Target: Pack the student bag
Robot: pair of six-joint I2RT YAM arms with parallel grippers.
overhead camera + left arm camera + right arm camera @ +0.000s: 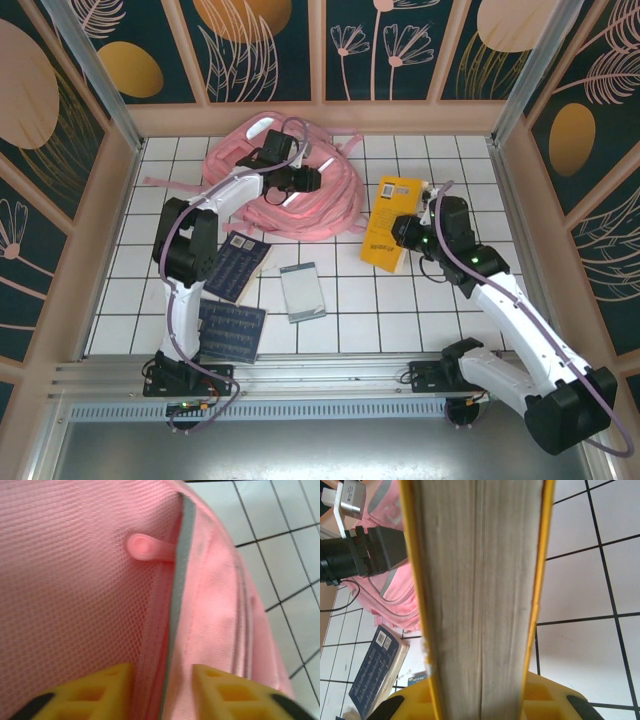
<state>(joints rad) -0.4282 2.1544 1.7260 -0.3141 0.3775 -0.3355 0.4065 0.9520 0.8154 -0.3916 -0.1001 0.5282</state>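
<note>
Nearest the arm bases, a dark blue book point(232, 331) lies flat on the tiled table point(330, 325). A second dark blue book point(238, 266) and a grey notebook point(302, 291) lie just beyond it, not yet packed. Farther out on the right, the right gripper point(407, 232) is clamped on a yellow book point(385, 215), one finger on each cover, with the book's long axis running roughly near to far. The student bag point(335, 205) lies at the far centre, to the left of that book and just beside it, its long axis across the table. The left gripper point(162, 692) is on the bag, jaws narrowly apart astride its grey strip point(179, 580), near a pink zipper pull point(142, 547). They do not yet pinch the fabric. Judgement: the left arm must hold an opening, and the book must travel leftward into it.
</note>
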